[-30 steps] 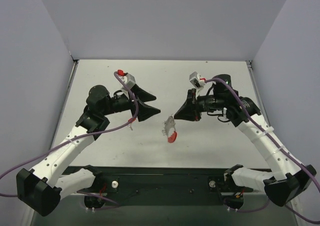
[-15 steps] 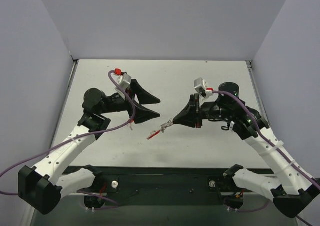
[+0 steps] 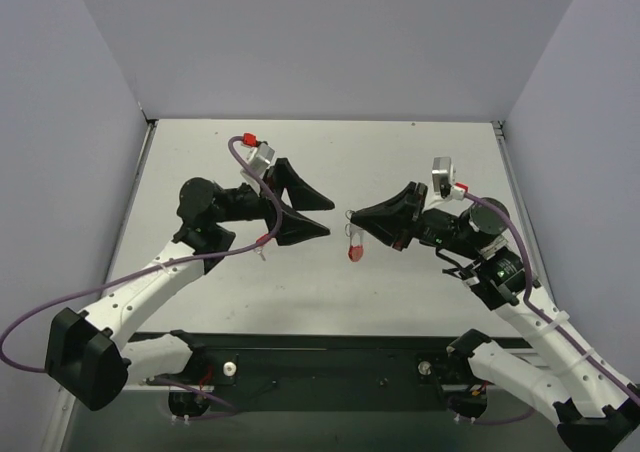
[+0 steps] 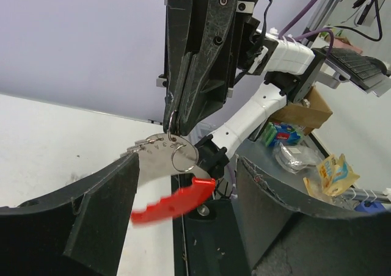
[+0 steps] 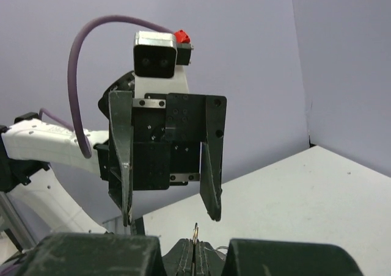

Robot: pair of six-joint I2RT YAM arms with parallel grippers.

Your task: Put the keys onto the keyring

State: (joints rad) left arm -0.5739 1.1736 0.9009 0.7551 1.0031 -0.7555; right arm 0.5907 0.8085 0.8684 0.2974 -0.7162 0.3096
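The right tool (image 3: 351, 216) is clenched on the silvery ring end of the keyring (image 4: 183, 198), which dangles just below its tip. The red band (image 3: 354, 255) hangs with its long axis slanting down from the ring. Its free end points away from the right tool and is blurred. The left tool (image 3: 330, 217) faces it, released and grasping nothing, with its fingers (image 4: 91, 215) spread either side of the keyring.

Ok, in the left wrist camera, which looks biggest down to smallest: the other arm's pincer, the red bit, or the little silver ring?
1. right pincer, biggest by far
2. red bit, a blurry streak
3. silver ring, smallest
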